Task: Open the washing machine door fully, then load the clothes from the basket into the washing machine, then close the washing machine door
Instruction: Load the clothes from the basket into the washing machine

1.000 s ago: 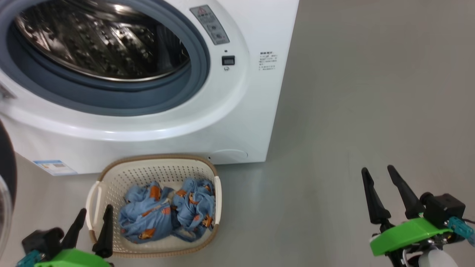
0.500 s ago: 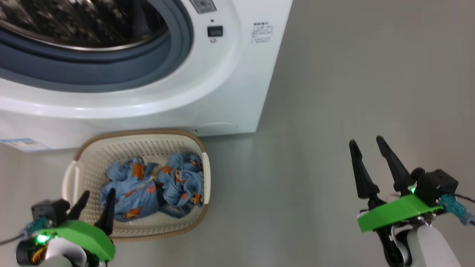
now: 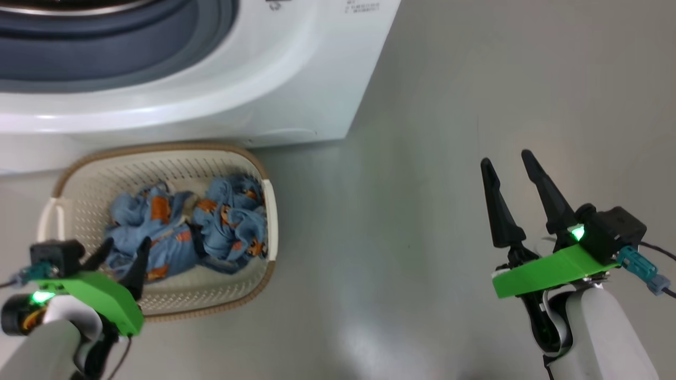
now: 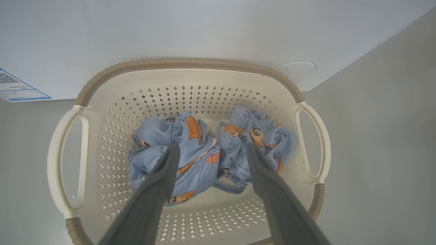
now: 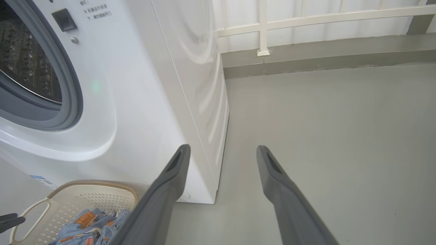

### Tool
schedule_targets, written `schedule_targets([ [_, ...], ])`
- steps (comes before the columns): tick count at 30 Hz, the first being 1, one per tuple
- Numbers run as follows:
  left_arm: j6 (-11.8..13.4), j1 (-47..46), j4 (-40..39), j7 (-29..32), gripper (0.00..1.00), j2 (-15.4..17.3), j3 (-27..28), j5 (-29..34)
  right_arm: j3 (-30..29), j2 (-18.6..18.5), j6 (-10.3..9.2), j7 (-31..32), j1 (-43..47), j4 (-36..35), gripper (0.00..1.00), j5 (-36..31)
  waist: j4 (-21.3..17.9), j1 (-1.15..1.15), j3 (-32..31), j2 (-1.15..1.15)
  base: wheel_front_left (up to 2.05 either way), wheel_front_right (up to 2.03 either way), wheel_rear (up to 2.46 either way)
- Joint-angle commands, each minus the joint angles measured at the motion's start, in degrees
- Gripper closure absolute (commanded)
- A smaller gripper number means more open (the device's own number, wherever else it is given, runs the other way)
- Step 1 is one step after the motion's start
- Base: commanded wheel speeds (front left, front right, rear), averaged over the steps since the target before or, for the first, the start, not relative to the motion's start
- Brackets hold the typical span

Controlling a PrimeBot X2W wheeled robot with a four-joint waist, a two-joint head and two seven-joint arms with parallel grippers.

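The cream basket [image 3: 266,211] [image 4: 190,73] [image 5: 98,194] stands on the floor against the front of the white washing machine [image 3: 296,89] [image 5: 143,102]. Light blue clothes [image 3: 211,227] [image 4: 204,153] [image 5: 88,231] with orange figures lie bunched inside it. My left gripper [image 3: 125,247] [image 4: 211,149] hangs open just above the clothes, one finger over each bundle. Far to the right, above bare floor, my right gripper [image 3: 506,158] [image 5: 221,149] is open and holds nothing. The grey seal and steel drum [image 5: 24,68] show that the opening is uncovered; the washing machine door is out of view.
Grey floor [image 3: 433,158] stretches to the right of the machine. A white railing and a low kerb [image 5: 306,58] run along the far wall in the right wrist view. A blue label sticker [image 4: 17,90] sits low on the machine's front.
The head camera has tilted down and to the right, so machine and basket slid up and left in view. My left gripper has come forward over the clothes in the basket.
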Motion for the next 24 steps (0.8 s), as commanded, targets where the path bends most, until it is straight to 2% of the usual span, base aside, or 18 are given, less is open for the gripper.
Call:
schedule_targets([
  [1,0.10,-1.83,0.56,-0.38,0.00,3.04,0.52,-1.17,1.46,0.41,0.09,-0.69,-0.53,-1.72,0.00,-0.41,-1.22,0.00,3.26,0.00,0.00,0.00,0.00],
  [12,0.10,-10.69,7.25,-0.26,0.00,6.57,-9.33,-7.52,3.03,0.74,0.09,-0.69,-3.24,-3.74,0.00,-0.65,-2.67,0.00,10.65,0.00,0.00,0.00,0.00],
  [24,0.10,-17.43,9.85,0.14,0.00,9.22,-16.97,-12.43,4.83,0.76,0.09,-0.69,-5.62,-5.49,0.00,0.26,-3.21,0.00,15.92,0.00,0.00,0.00,0.00],
])
